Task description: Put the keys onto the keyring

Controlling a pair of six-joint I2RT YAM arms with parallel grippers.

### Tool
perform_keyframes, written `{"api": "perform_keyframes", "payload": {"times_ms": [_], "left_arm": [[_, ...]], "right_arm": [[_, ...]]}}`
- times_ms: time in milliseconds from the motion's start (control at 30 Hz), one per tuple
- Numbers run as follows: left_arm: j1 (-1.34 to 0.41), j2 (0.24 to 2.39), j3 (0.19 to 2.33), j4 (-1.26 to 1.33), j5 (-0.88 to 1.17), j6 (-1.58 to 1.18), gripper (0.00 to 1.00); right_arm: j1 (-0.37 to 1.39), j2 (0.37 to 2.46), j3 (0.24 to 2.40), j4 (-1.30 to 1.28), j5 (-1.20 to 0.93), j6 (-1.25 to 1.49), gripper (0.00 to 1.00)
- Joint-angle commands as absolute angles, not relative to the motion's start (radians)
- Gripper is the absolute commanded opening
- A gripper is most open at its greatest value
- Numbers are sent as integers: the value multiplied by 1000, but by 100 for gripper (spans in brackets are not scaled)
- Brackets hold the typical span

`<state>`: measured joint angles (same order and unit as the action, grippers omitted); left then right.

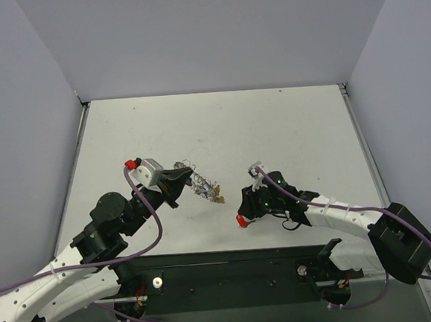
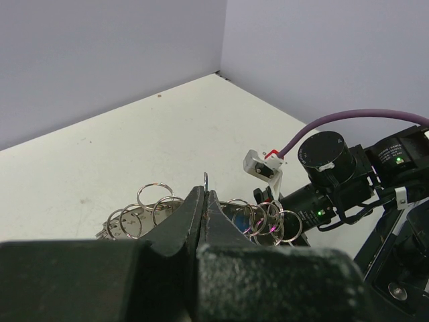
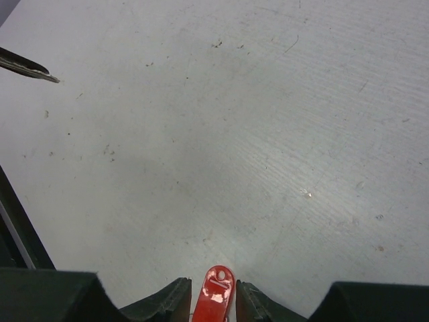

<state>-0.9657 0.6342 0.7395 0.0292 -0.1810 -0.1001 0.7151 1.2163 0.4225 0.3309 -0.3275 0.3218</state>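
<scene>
Slippage threatens: the right tool (image 3: 213,290) has jaws slightly parted around the red key (image 3: 218,292), grip uncertain, so it may drop to the surface (image 3: 268,134), apart from the keyring (image 1: 202,186), pinched in the closed left tool (image 2: 204,201) mid-frame overhead.

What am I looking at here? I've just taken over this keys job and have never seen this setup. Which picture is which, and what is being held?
Two robot arms are bolted at the near edge of a white table. The overhead picture looks down on both. The other two come from a camera on each wrist, looking past its own fingers. The left gripper is shut on the keyring, a bunch of silvery loops. The right gripper has a red key between its fingers, which stand slightly apart; whether they grip it is unclear.
</scene>
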Motion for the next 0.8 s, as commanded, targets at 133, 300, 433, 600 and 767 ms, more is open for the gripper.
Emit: {"api": "perform_keyframes", "payload": {"times_ms": [133,300,433,600,767], "left_arm": [[-960,611,776,74,-199,-101,0],[-962,603,767,61,-206,-104,0],[-960,595,765,54,-209,-106,0],[-960,580,764,45,-206,-110,0],[-962,574,761,43,-204,-115,0]], "right_arm": [[794,1189,508,206,-315,299,37],[913,1183,560,68,-152,244,40],[1004,1238,597,8,-34,227,40],[1051,1316,658,-58,77,219,37],[1083,1379,684,-81,130,212,37]]}}
